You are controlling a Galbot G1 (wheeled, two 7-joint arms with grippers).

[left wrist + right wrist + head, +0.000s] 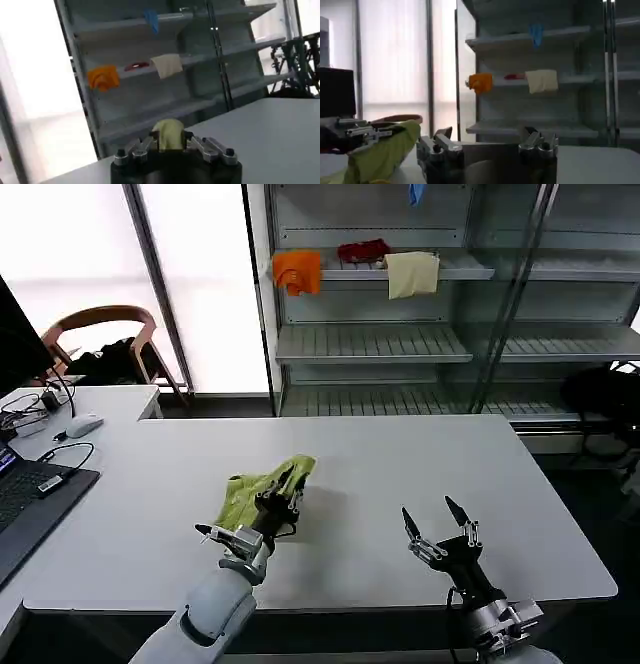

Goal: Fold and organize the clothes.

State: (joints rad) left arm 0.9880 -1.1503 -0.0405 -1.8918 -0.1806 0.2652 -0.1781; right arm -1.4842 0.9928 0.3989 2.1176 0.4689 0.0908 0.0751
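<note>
Cloth fills my left claw [283,496]: the fingers are pinched on the lime T-shirt [262,487], which lies bunched on the white counter [400,474] a little left of its middle. In my left wrist view a yellow-green fold [170,135] bulges up between the two fingers. My right claw [437,529] hovers near the counter's front edge, well apart from the shirt, its fingers spread wide with nothing between them. From my right wrist view the shirt [385,152] hangs draped from the left claw [362,134], lifted off the surface at that end. Behind the counter, a shelf rack [370,344] holds an orange cloth [297,271], a dark red cloth [362,251] and a cream cloth [412,274].
</note>
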